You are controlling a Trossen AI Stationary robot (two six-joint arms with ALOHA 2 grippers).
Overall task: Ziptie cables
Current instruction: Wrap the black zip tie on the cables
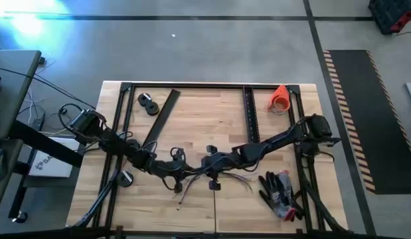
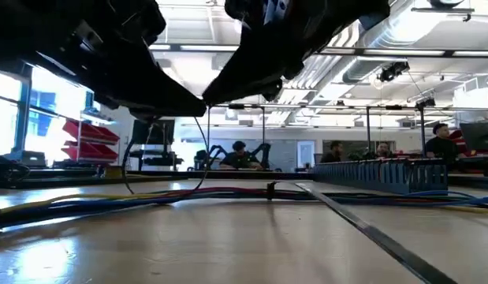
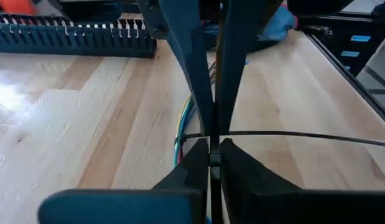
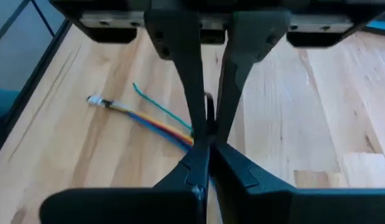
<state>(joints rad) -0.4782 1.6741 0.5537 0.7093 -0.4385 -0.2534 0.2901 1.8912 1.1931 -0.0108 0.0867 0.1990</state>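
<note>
Your cables point(image 1: 215, 174) lie as a thin, limp bunch across the near middle of the wooden table, running left to right. Up close you can see blue, yellow, red and green strands point(image 4: 156, 126) pressed side by side, with one green wire curling free and a pale tip at the loose end. Several strands fan out toward the right point(image 1: 242, 180).

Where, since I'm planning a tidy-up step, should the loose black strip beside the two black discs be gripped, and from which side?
Probably near the far end of the black strip, away from the left arm. It lies flat and diagonal, so come straight down with the fingers across its narrow width. The black discs sit close alongside, so stay near the tip.
</note>
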